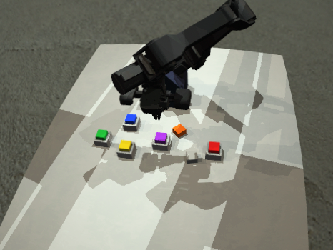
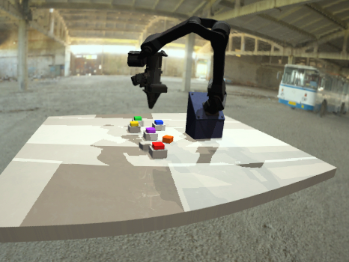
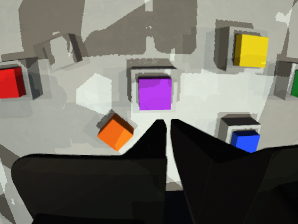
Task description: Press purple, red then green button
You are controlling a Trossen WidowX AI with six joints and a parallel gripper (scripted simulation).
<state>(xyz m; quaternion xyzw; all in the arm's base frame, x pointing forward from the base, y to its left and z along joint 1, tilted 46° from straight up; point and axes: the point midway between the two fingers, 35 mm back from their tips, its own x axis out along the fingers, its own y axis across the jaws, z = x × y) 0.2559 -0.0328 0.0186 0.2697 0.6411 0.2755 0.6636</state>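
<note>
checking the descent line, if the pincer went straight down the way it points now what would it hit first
Probably the bare table top just short of the purple button. The shut pincer hangs high, tips pointing down, between the orange block and the blue button. Depth is unclear, so it might clip the purple button's near edge.

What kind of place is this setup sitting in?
Likely a large, disused industrial hall: a high trussed roof, concrete columns, a gritty floor, and a parked bus behind the table.
</note>
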